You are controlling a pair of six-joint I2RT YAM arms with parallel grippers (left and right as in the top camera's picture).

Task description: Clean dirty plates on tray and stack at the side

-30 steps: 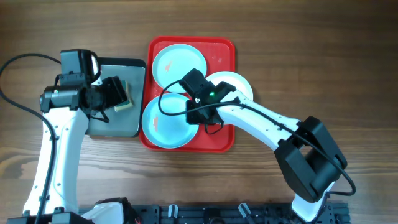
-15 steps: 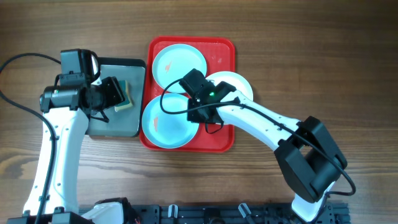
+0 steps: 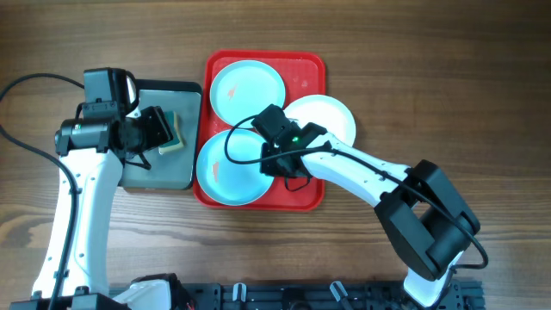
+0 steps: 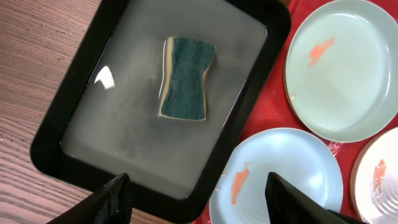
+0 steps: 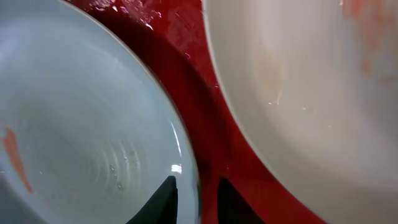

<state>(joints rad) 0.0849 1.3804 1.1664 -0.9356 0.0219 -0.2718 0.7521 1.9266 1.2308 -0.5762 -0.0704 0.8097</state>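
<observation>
The right hand is low over the red tray. Its two fingers stand slightly apart, one on each side of the rim of the near light blue plate, with a sliver of red showing between rim and finger, so they are not pressed on it. Just beside it is the white plate, which rests over the tray's right rim and partly out above the counter. The far light blue plate lies in the tray's back half.

That makes three plates, two blue and one white, each with one reddish smudge. The white one's smudge is blurred in the right wrist view.

The left hand hangs with fingers wide apart and empty above one dark grey tray, which holds a single green-topped sponge.

From overhead the right arm covers the right fingertips and parts of the near blue and white plates. The left wrist view cuts the white plate off at its edge.
</observation>
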